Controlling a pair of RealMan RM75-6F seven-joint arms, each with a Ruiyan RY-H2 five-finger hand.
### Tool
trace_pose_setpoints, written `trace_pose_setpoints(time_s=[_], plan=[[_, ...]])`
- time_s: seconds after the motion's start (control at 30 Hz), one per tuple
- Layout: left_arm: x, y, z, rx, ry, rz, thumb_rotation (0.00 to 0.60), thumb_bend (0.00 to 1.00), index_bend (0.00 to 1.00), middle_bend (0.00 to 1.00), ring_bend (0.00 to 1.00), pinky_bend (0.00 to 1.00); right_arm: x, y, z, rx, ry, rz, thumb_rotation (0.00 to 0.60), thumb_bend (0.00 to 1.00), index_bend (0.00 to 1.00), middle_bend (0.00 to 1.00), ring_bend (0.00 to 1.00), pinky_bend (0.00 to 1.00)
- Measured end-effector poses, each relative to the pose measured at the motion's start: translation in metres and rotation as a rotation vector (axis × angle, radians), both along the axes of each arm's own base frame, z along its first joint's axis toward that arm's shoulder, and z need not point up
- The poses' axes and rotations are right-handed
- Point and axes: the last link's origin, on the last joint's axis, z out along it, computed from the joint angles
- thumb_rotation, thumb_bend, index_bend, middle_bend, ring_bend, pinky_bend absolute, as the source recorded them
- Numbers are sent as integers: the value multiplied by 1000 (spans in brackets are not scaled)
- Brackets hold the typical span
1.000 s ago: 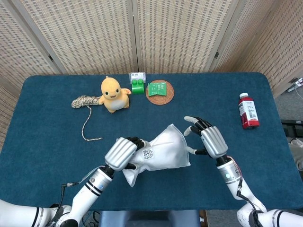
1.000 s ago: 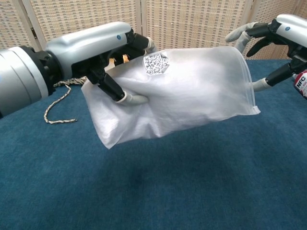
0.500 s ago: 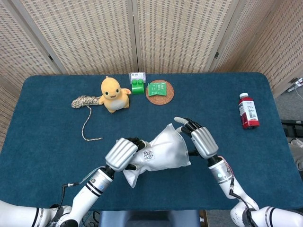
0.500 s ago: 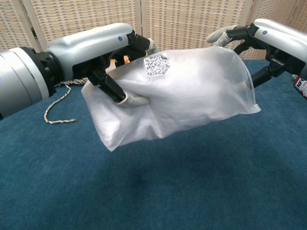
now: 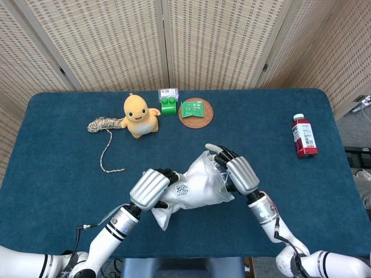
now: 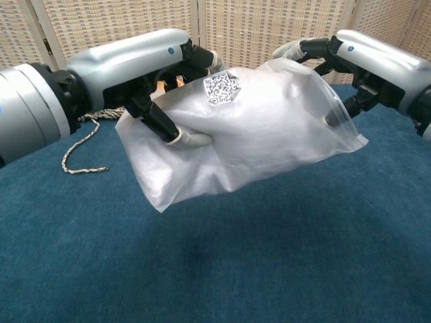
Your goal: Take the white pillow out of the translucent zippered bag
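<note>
On the far side of my worktop (image 5: 69,174) I see a yellow duck toy (image 5: 139,115), with a coil of twine (image 5: 103,124) to its left trailing a loose end toward me. To the right of the duck stands a small green block (image 5: 168,103), then a round woven coaster (image 5: 196,112) carrying a green packet. A red bottle (image 5: 303,136) lies far right, well apart from the rest. None of these sits between my hands.

The translucent zippered bag (image 6: 256,134) hangs above the near middle of the worktop, clear of the cloth. It is frosted, crinkled plastic with a square printed code label (image 6: 221,88); the white pillow inside shows only as soft white bulk. My left hand (image 6: 158,84) grips the bag's left end, fingers curled around it. My right hand (image 5: 236,171) is at the bag's right end with its fingers bent over the edge; whether they actually pinch it I cannot tell.

The worktop is covered in deep blue fabric. Behind it stand woven beige folding screens (image 5: 220,40).
</note>
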Motion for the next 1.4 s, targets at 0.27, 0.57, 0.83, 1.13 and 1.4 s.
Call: trace_pose_setpoints(time_s=[0.27,0.57,0.83,1.13,1.4], plan=[[-1,0,0,-2,1,5,600,312,390,489,424,546,10,-3,-6,-13,-29,3,600,384,530,164,123,292],[-6,1,-2,-5,9,17,600,312,390,490,424,545,12,-7,-9,-31,-25,-7,600,530,642,202,123,292],[-14,4,-5,-1,38,41,600,312,385,490,424,545,15,-11,-9,-35,-10,-3,600,539,660,210,123,292],[-24,6,-5,10,63,63,600,293,274,489,400,545,29,-20,-11,-27,12,27,600,539,662,211,123,292],[-35,6,-4,33,97,76,600,127,65,249,259,504,39,-30,-26,3,28,41,600,539,662,211,123,292]])
